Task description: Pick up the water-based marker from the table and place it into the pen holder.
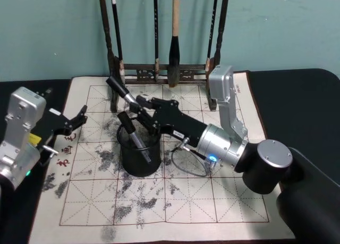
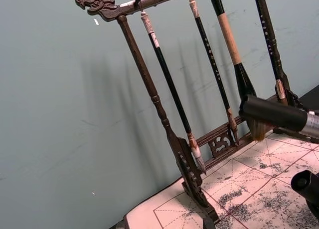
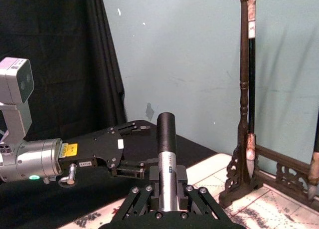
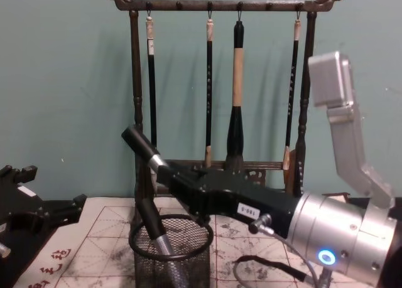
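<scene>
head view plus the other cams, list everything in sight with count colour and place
marker: one, black and silver, held tilted above the pen holder
pen holder: one, black mesh, on the mat
second pen: one, black and silver, leaning inside the pen holder
brush rack: one, dark wood, mat's far edge
brushes: four, dark, one tan-handled, hanging on the brush rack
mat: one, cream grid with ink stains, on the table
table: one, black, under the mat
right gripper: shut on the marker, over the pen holder
left gripper: open, at the mat's left edge
</scene>
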